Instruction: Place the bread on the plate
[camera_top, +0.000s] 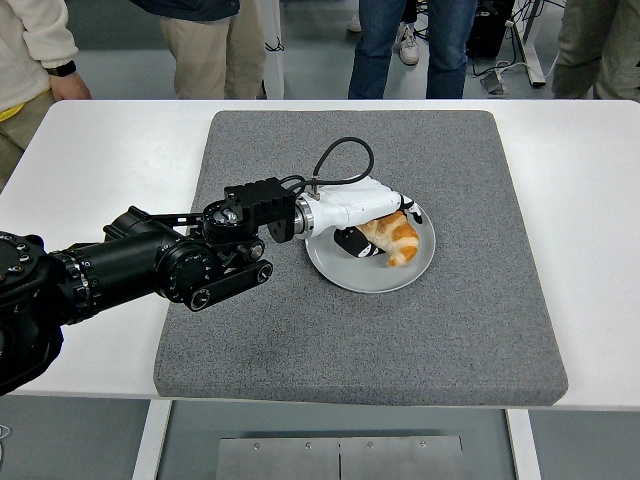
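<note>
The left hand (368, 222) is releasing the bread (395, 238), fingers opening, low over the plate's (352, 277) 12 o'clock side, with the bread resting on the plate.

Bright, even overhead light, soft faint shadows, sharp focus throughout — no glare, little edge distortion

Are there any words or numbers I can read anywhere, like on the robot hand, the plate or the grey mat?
None can be read.
The left hand, white-cased, shows no print.
The plate, the croissant and the grey mat are plain.
The white table bears no label.
</note>
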